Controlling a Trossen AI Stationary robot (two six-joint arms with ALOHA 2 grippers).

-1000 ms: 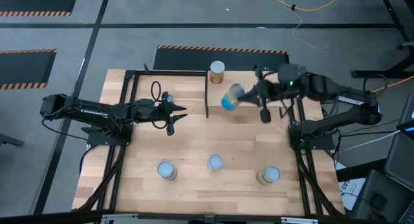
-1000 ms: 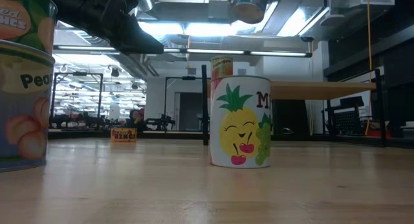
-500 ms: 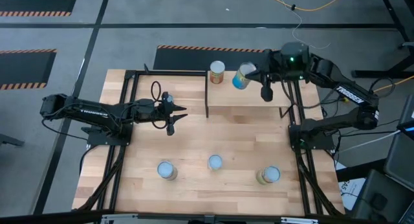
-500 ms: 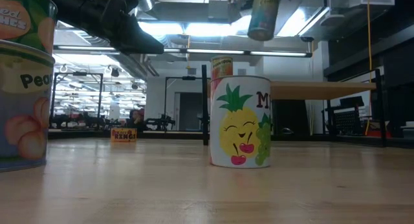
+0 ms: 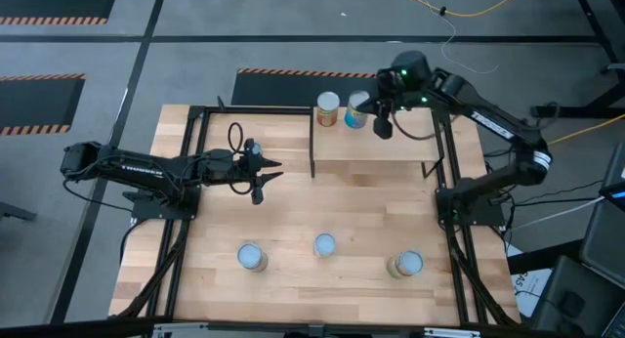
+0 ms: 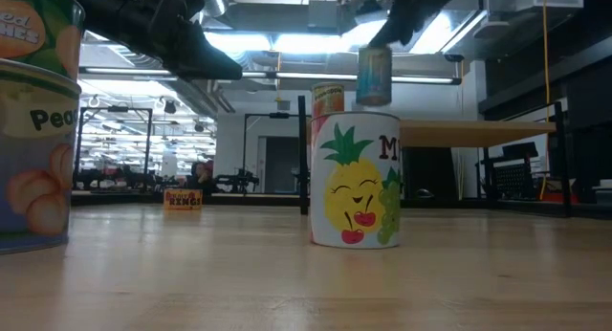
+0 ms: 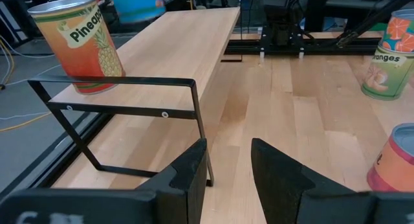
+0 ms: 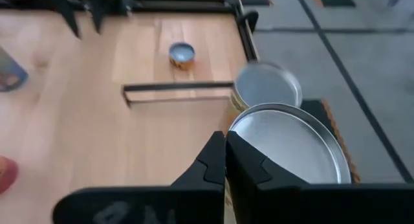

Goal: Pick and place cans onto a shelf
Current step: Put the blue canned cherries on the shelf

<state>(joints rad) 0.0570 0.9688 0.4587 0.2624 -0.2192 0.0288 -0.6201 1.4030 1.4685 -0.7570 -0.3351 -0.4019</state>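
The right gripper [image 5: 369, 111] is grasping a blue-labelled silvery-topped can [image 5: 357, 110] above the light wood shelf [image 5: 376, 147], just at three o'clock of the orange pineapple can [image 5: 328, 109], near the board's back edge. The left gripper [image 5: 266, 177] is waiting slightly parted at nine o'clock, over bare tabletop.

A pineapple-faced can [image 6: 356, 180] stands on the wooden table [image 6: 306, 274] at centre. At twelve o'clock a dark gripper [image 6: 390, 30] holds a can [image 6: 374, 75] above the shelf [image 6: 469, 133]. At nine o'clock stands a peach can [image 6: 31, 121].
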